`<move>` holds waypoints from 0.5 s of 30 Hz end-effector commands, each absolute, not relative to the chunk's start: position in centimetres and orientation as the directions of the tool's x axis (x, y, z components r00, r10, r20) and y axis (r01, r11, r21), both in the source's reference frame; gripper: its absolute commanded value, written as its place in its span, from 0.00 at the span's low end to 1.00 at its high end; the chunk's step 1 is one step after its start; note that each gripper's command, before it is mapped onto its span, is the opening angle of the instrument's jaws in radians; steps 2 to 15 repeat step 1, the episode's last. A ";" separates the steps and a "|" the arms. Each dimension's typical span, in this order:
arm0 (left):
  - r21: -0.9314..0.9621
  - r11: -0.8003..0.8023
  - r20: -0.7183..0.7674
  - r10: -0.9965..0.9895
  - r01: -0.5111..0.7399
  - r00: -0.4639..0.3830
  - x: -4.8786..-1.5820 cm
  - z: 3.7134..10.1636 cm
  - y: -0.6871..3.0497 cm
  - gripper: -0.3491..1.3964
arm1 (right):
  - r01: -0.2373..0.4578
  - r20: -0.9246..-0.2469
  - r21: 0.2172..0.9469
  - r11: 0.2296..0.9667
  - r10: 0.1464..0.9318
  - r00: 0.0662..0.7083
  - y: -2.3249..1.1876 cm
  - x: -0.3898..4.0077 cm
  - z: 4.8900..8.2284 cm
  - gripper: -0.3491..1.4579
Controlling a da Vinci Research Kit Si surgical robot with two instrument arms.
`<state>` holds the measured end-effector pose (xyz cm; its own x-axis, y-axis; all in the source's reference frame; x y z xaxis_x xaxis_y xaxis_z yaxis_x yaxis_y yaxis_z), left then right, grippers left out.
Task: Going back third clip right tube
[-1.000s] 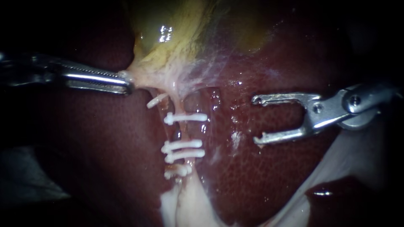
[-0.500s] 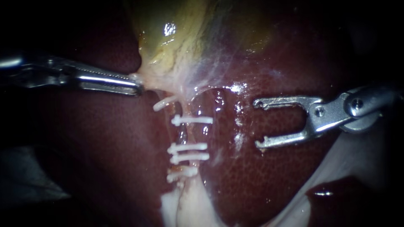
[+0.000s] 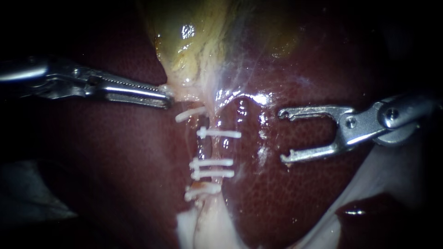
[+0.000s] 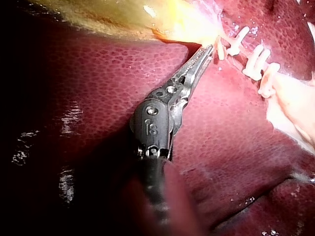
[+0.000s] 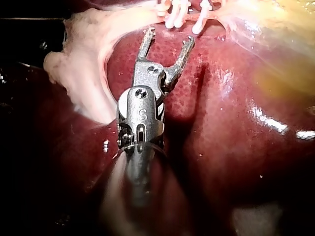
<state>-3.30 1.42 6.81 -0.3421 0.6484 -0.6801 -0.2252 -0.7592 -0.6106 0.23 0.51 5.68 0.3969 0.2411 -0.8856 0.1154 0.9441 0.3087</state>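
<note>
The yellow gallbladder (image 3: 194, 41) narrows to pale tissue at its neck, and my left instrument (image 3: 168, 94) is shut on that tissue; in the left wrist view its jaws (image 4: 209, 49) grip the same pale edge. Below the neck run thin pale tubes (image 3: 213, 150) crossed by several white clips (image 3: 219, 133), with a close pair of clips (image 3: 211, 168) lower down. My right instrument (image 3: 283, 136) hangs over the liver (image 3: 286, 198) to the right of the clips, jaws open and holding nothing. In the right wrist view its jaws (image 5: 169, 38) stand just short of the clips (image 5: 177, 14).
Dark red liver (image 4: 98, 73) lies around and under both shafts. A pale fatty band (image 5: 83, 64) runs beside my right instrument, and white tissue (image 3: 203, 230) spreads below the lowest clip. The far edges of the endoscope view are dark.
My left instrument has drawn the gallbladder neck to the right, and the tubes and clips have shifted right with it. My right instrument has barely moved and stays open.
</note>
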 end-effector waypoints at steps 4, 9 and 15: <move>-0.612 -0.759 -0.679 0.649 -0.225 -0.342 -3.29 6.79 1.42 0.00 | 0.118 -0.886 0.310 0.944 0.241 0.396 0.51 0.24 5.68 0.47; -0.612 -0.759 -0.679 0.649 -0.225 -0.342 -3.29 6.79 1.42 0.00 | 0.118 -0.886 0.310 0.944 0.241 0.396 0.51 0.24 5.68 0.47; -0.612 -0.759 -0.679 0.649 -0.225 -0.342 -3.29 6.79 1.42 0.00 | 0.118 -0.886 0.310 0.944 0.241 0.396 0.51 0.24 5.68 0.47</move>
